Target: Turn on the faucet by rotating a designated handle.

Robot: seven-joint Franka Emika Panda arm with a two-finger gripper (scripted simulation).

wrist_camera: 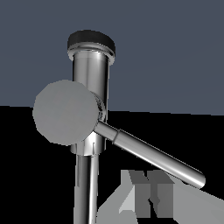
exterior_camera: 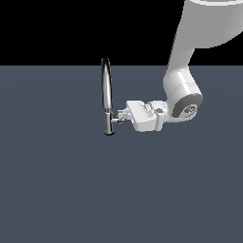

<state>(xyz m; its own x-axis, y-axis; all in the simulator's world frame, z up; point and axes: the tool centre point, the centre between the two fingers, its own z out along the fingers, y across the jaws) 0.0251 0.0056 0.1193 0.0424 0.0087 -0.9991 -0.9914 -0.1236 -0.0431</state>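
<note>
Gripper [exterior_camera: 124, 114] sits horizontal, fingertips pointed at the faucet [exterior_camera: 107, 95] from the exterior view's right, tips right at the base w/ the short stub between; can't tell whether anything is pinched, since the tips merge w/ the chrome in the exterior view; the wrist view shows both pale ridged fingers side by side at the frame edge, nearly closed. Faucet stands approx. mid-scene on a flat slate-grey floor [exterior_camera: 118, 190], far edge of that floor a straight horizon against black. Open room: plenty all round the faucet on the exterior view's left and toward the camera; the right side is taken up by the white arm [exterior_camera: 182, 90], which comes down from the upper right corner. Handle [wrist_camera: 148, 155] in the wrist view is a thin smooth rod running off a round flat-faced knob [wrist_camera: 65, 111] on the faucet's base, slanting away across the frame, close to the fingers but contact not clear; in the exterior view it's the short grey stub between the fingertips and the base. Writing: faint dark marks on the gripper body, not legible. Materials: faucet is shiny chrome, tall narrow arched spout, short cylindrical base w/ dark foot [wrist_camera: 91, 41]; arm is glossy white plastic-looking w/ a grey round joint cap; floor is matte, no texture.
</note>
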